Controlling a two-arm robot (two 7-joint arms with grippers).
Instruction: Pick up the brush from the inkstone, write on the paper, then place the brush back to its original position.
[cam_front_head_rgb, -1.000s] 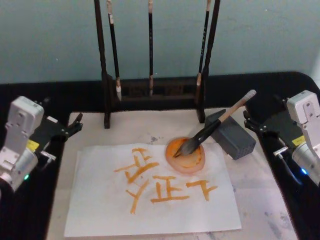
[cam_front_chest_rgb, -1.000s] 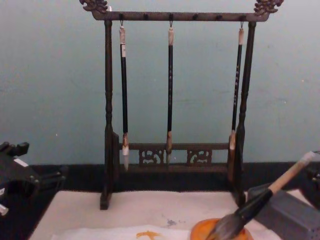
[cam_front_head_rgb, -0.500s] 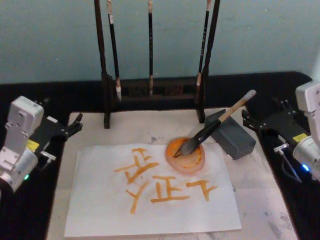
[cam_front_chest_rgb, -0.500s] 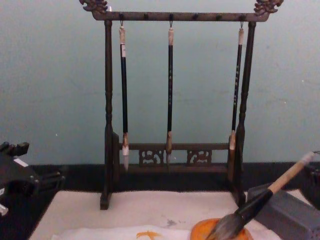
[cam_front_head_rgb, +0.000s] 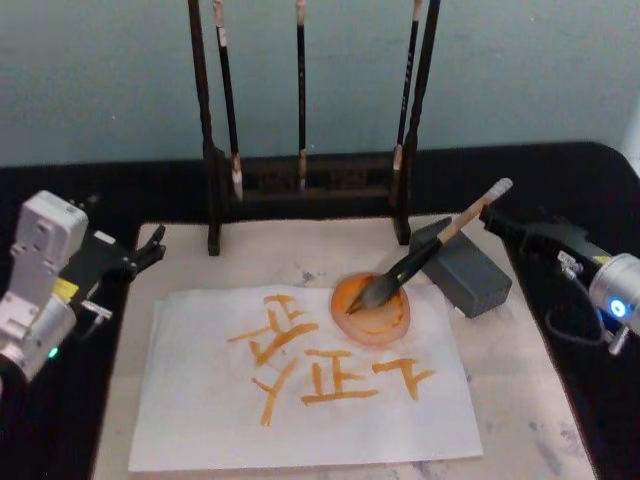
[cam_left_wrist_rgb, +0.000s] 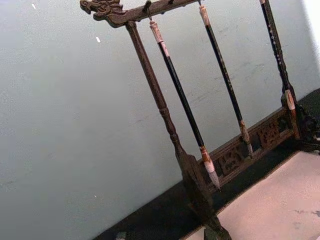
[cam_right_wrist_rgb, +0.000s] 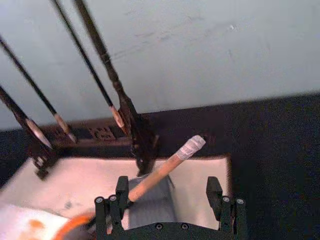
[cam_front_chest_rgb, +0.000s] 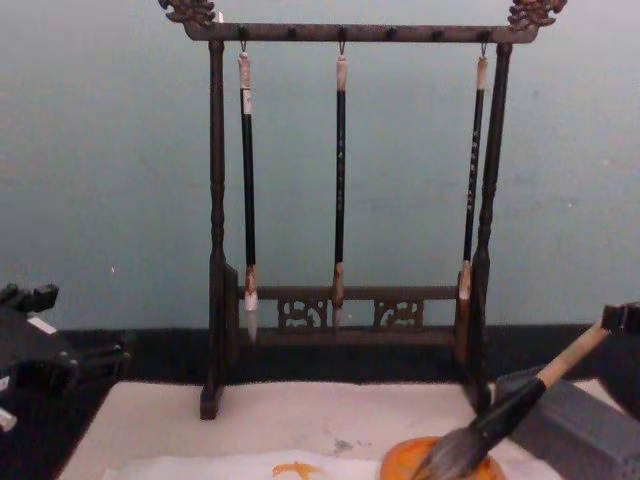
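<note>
Pale tan wood marks the handle of the brush (cam_front_head_rgb: 455, 228), which lies on a slant. Its bushy bristles rest in the orange ink dish (cam_front_head_rgb: 372, 318) near the middle of the worktop (cam_front_head_rgb: 90, 185). Its handle leans across the grey block (cam_front_head_rgb: 470, 280) just beside the dish, and its white-wrapped end points up toward the far right corner. The pick-up turns on that long axis.

The right gripper (cam_right_wrist_rgb: 167, 186) sits toward the right edge, at the raised end of the handle, with its jaws spread wide. In its wrist view the handle appears to run up between them, much closer to one jaw than the other, and I see no contact with either. The jaws lie crosswise to the handle, so closing should catch it. I judge the arm would do well to centre the handle and reach a little further down it first, so the grip lands on bare wood rather than the wrapped tip.

The left gripper (cam_front_head_rgb: 148, 250) is parked at the left edge, well apart from the brush, so the right arm is plainly nearer. The paper (cam_front_head_rgb: 200, 420), marked with orange strokes, lies on the cream felt mat (cam_front_head_rgb: 520, 400) toward the near edge, with the dish at its far right corner.
</note>
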